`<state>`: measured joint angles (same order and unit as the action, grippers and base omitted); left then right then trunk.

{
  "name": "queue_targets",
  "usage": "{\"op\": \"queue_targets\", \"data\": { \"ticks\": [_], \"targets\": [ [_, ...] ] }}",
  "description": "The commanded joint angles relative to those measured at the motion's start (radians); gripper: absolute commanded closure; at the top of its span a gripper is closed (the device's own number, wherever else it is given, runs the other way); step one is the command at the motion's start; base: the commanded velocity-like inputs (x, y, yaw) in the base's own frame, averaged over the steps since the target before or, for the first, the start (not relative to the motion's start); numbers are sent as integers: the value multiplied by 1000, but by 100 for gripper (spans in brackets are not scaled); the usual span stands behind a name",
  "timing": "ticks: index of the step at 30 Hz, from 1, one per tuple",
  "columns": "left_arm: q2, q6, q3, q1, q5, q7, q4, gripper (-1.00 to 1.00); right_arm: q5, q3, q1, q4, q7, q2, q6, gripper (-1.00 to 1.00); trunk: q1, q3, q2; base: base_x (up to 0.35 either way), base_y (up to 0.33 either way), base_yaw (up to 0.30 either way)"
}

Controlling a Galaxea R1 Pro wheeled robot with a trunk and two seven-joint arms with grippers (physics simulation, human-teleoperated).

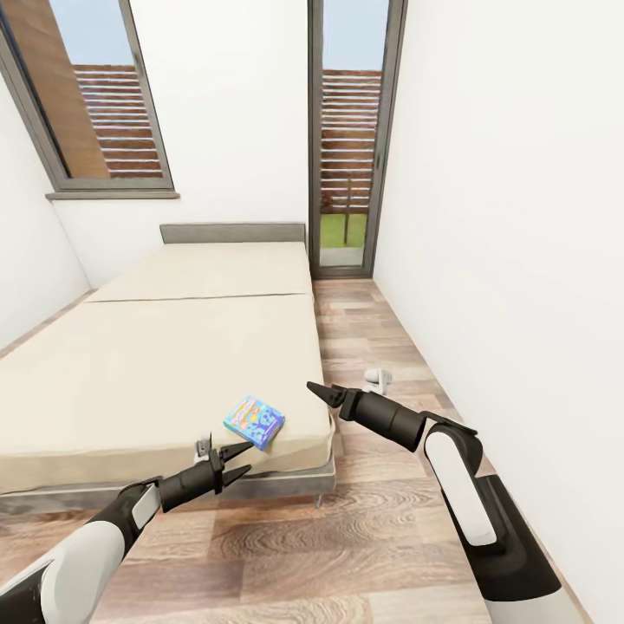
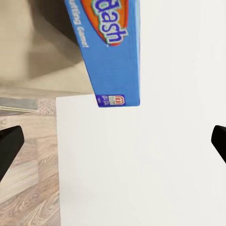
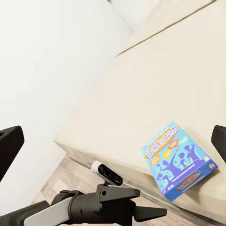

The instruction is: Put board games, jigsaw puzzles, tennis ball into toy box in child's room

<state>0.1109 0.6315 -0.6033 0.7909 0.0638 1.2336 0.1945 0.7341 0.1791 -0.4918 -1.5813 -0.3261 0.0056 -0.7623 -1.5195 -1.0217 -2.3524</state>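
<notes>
Head view: thin bright-blue cardboard board game (image 1: 254, 421) lies at the beige mattress bed's (image 1: 156, 364) five-o'clock corner. Left gripper (image 1: 232, 462) and right gripper (image 1: 319, 391) flank it, fingers apart. Probably light and stiff; pinch an overhanging edge.

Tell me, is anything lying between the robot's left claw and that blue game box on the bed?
Nothing: the head view shows just bare mattress edge between the left gripper and the blue board game.

Two robot arms are showing glossy white shells over the upper segments and matte black cylindrical forearms. Each is ending in a black gripper, the left (image 1: 232, 461) and the right (image 1: 321, 393), with slim fingers tapering to points. A small white-and-black camera module (image 3: 106, 173) is sitting atop the left wrist.
</notes>
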Motion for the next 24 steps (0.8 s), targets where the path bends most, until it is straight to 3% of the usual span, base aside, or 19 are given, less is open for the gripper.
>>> {"op": "queue_targets", "data": {
  "ticks": [1, 24],
  "targets": [
    [0, 10, -7, 1, 7, 4, 0, -100, -1, -1, -1, 0, -3, 0, -5, -100, 0, -1, 0, 23, 3, 0],
    [-5, 10, -9, 1, 7, 3, 0, -100, -1, -1, -1, 0, -4, -5, -5, -100, 0, -1, 0, 44, 0, 0]
  ]
}}
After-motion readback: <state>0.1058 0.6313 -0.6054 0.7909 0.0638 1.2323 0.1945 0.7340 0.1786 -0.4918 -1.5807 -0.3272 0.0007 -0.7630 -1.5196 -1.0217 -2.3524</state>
